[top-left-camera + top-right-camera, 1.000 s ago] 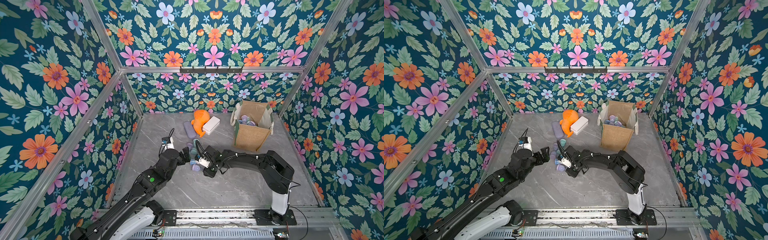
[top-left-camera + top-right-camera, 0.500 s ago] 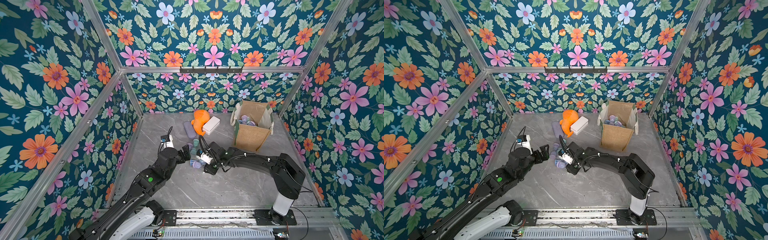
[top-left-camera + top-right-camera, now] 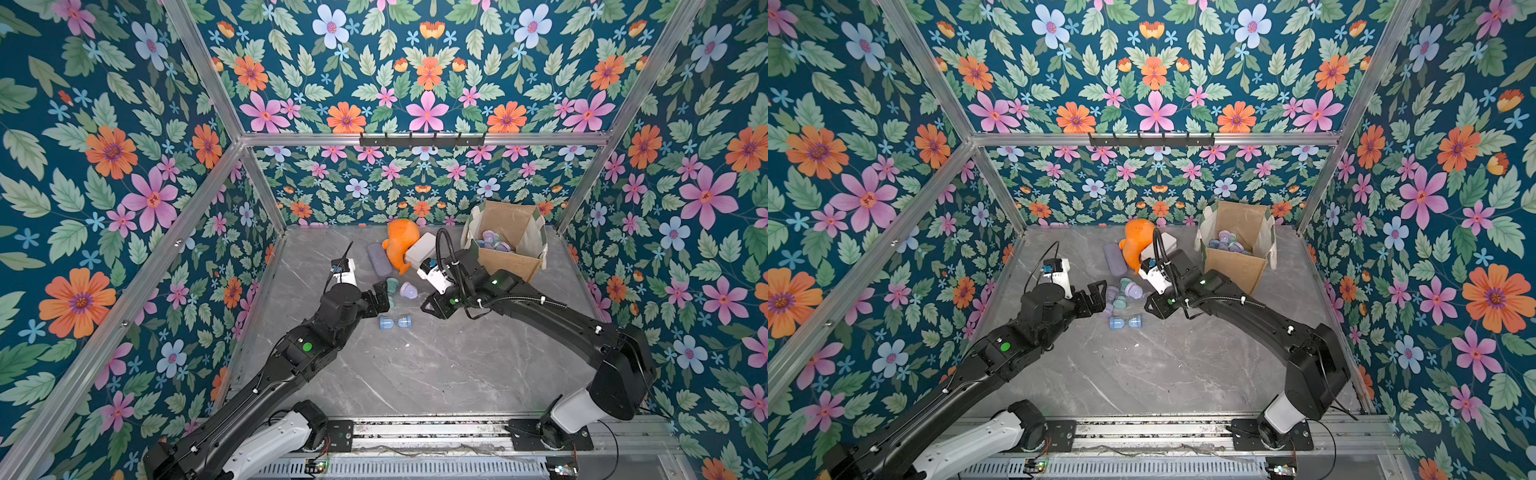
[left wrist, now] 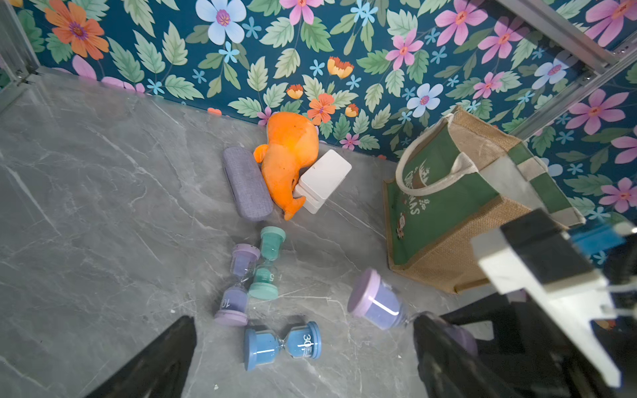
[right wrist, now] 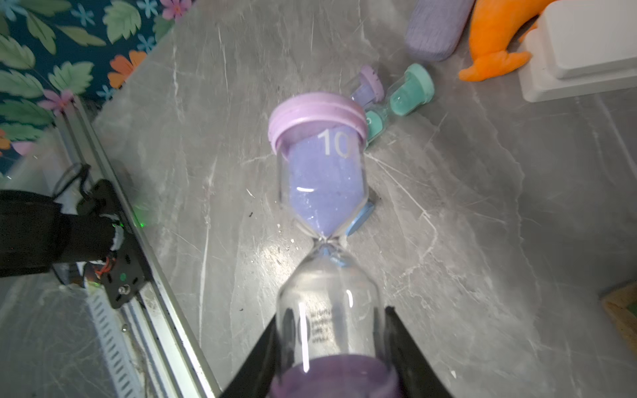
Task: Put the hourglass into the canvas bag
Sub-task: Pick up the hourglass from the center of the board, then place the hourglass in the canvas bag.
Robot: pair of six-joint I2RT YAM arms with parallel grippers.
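Right gripper [image 5: 331, 344] clamps a purple hourglass [image 5: 324, 179], not yet bagged; left gripper [image 3: 381, 300] gapes empty; canvas bag [image 3: 507, 262] already holds several hourglasses [image 3: 492, 242]; three hourglasses [image 4: 282, 344] lie outside.

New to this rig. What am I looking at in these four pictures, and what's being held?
The left arm and right arm are robot arms mounted at a grey table's near edge; each ends in a two-finger gripper. Both top views look down from overhead; each wrist view is a camera on that arm, looking past its fingers. The right gripper is shut on a purple hourglass marked 10, apparently off the table. The left gripper is open and empty. On the table lie a blue hourglass, a teal hourglass, a second purple hourglass, an orange plush toy, a grey case, a white box. The canvas bag stands by the back wall, several hourglasses inside.
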